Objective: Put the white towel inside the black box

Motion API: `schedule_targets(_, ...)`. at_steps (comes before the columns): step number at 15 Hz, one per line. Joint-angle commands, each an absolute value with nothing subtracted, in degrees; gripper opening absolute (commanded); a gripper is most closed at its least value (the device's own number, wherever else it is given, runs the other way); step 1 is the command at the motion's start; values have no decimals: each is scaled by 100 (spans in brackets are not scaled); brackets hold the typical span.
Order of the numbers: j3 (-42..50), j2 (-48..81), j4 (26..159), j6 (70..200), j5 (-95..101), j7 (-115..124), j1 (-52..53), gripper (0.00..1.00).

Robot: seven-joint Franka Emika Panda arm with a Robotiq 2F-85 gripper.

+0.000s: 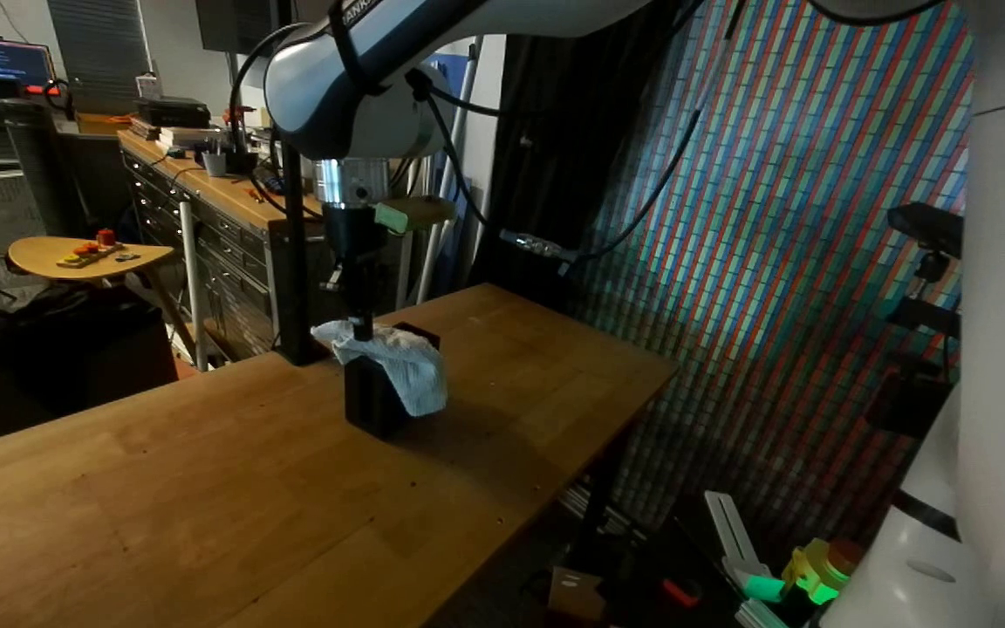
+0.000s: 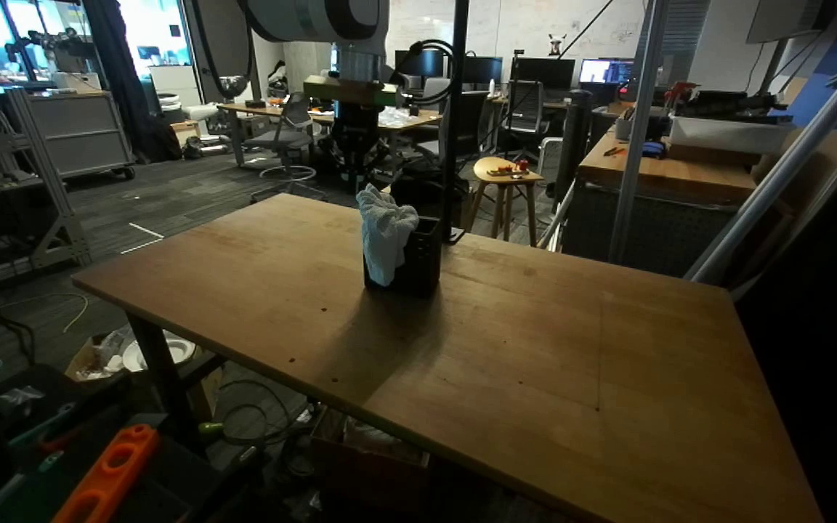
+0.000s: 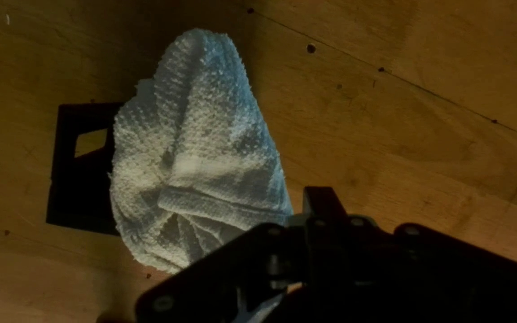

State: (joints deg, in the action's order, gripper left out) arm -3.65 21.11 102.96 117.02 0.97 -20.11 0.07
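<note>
The white towel [image 1: 418,371] lies bunched over the top of the black box [image 1: 368,399], with one end hanging down outside its wall. In an exterior view the towel [image 2: 385,240] covers one side of the upright box [image 2: 422,267]. In the wrist view the towel [image 3: 204,148] hides much of the box's opening; the dark box [image 3: 61,175] shows at its left. My gripper [image 3: 323,202] has its fingertips together, beside the towel, with no cloth seen between them. In the exterior views the gripper [image 1: 363,329] points down at the towel's top; its tips [image 2: 354,178] look level with or above it.
The box stands on a wooden table [image 1: 206,488] near its edge. A black post [image 2: 455,131] rises from the table edge close to the box. A stool [image 2: 509,174] and a drawer bench [image 1: 215,209] stand beyond the table.
</note>
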Motion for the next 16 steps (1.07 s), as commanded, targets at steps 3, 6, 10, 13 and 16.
schedule_targets(3, -390, 2564, 9782, 11616, -9, -2446, -222, 0)
schedule_targets(6, -363, 2672, 9778, 11649, -2, -2658, -389, 0)
schedule_targets(10, -352, 2744, 9799, 11705, -33, -2895, -610, 0)
schedule_targets(13, -371, 2806, 9780, 11723, -82, -3059, -728, 0)
schedule_targets(16, -390, 2872, 9700, 11723, -107, -3218, -777, 0)
